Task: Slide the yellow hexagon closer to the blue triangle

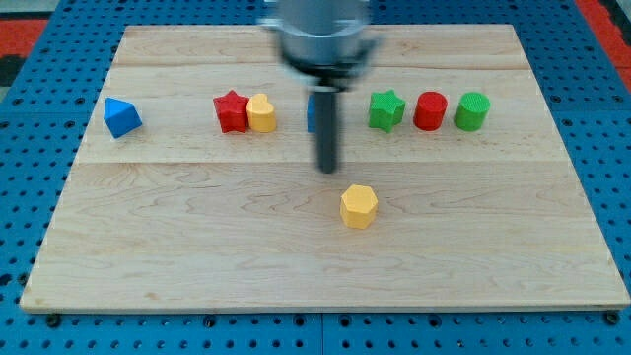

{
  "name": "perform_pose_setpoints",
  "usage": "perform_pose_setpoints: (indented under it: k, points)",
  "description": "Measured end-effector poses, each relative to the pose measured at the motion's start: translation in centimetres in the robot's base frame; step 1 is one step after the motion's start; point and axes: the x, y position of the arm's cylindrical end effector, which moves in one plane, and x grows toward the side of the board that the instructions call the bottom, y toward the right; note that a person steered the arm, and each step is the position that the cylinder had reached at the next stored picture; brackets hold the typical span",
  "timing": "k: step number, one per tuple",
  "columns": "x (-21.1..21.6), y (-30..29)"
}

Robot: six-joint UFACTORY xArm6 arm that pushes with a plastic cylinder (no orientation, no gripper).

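While the yellow hexagon (359, 206) sits nearest the view's bottom, alone on the counter (197, 266), it is well apart from the blue triangle (121, 116) at far left, so I judge the slide barely begun. My tip (326, 170) stands just up-left of the hexagon, not touching; it needs the hexagon's right side. The end effector is a bare rod, grasping nothing. Behind: red star (231, 111), yellow heart (261, 113), a half-hidden blue block (311, 113), green star (386, 109), red cylinder (430, 110), green cylinder (471, 111).
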Motion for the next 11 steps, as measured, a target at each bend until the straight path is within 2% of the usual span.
perform_pose_setpoints:
  k: [1, 2, 4, 5, 6, 7, 8, 10, 11]
  points:
    - [5.6, 7.7]
    - [8.2, 1.3]
    - [-0.3, -21.0]
    - [1.2, -20.5]
    - [2.3, -12.9]
    - [1.2, -7.7]
    - [0.2, -7.1]
    - [-2.9, -23.8]
    - [-3.1, -26.0]
